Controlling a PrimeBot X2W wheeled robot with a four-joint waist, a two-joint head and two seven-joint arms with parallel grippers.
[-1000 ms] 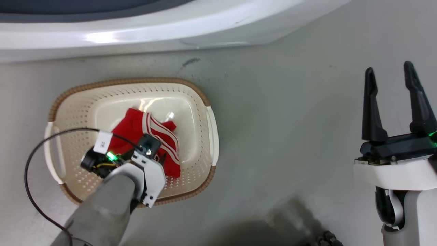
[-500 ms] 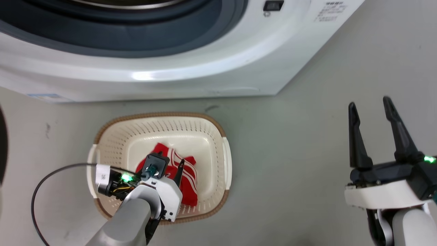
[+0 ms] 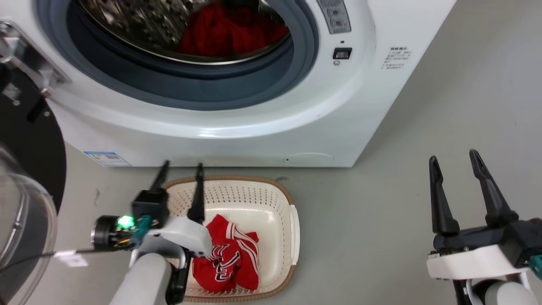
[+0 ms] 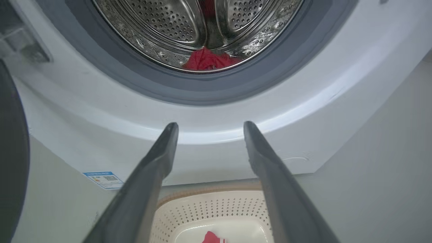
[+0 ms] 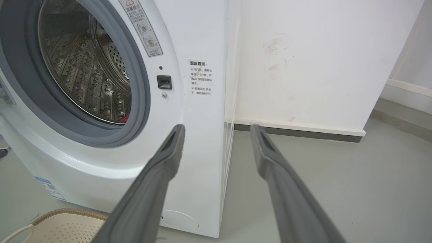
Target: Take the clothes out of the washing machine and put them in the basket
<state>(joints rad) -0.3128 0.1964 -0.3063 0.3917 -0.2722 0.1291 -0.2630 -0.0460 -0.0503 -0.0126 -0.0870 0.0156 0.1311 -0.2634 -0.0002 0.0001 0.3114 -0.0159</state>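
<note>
Two red garments are showing in the head view. The striped-trim jersey (image 3: pixel 226 260) is lying crumpled in the cream perforated basket (image 3: pixel 295 220) with its brown woven-look rim. The plain red garment (image 3: pixel 228 34) is sitting in the shiny steel drum (image 3: pixel 127 21) of the white washing machine (image 3: pixel 254 131). Jersey lettering is too creased to read.

The left claw (image 3: pixel 182 164) is hanging open and empty over the basket's back rim, fingers pointing at the washer. A second ago it was tipped down onto the jersey. The head camera has tilted up since then, bringing the porthole in. The right claw (image 3: pixel 452 155) is staying open and empty over the grey floor (image 3: pixel 372 220), well apart from the basket. The glass door (image 3: pixel 21 220) is standing open at left.

Left wrist view: the dark tapered fingers are standing apart, gripping nothing. A blue sticker (image 4: pixel 103 179) with a QR code is showing low on the washer, its text too small to read.

Right wrist view: the fingers are again standing apart and empty. A warning sticker (image 5: pixel 140 27) and Chinese print (image 5: pixel 200 79) are sitting beside the porthole, too fine to read. A scuffed white wall (image 5: pixel 303 67) is showing behind.
</note>
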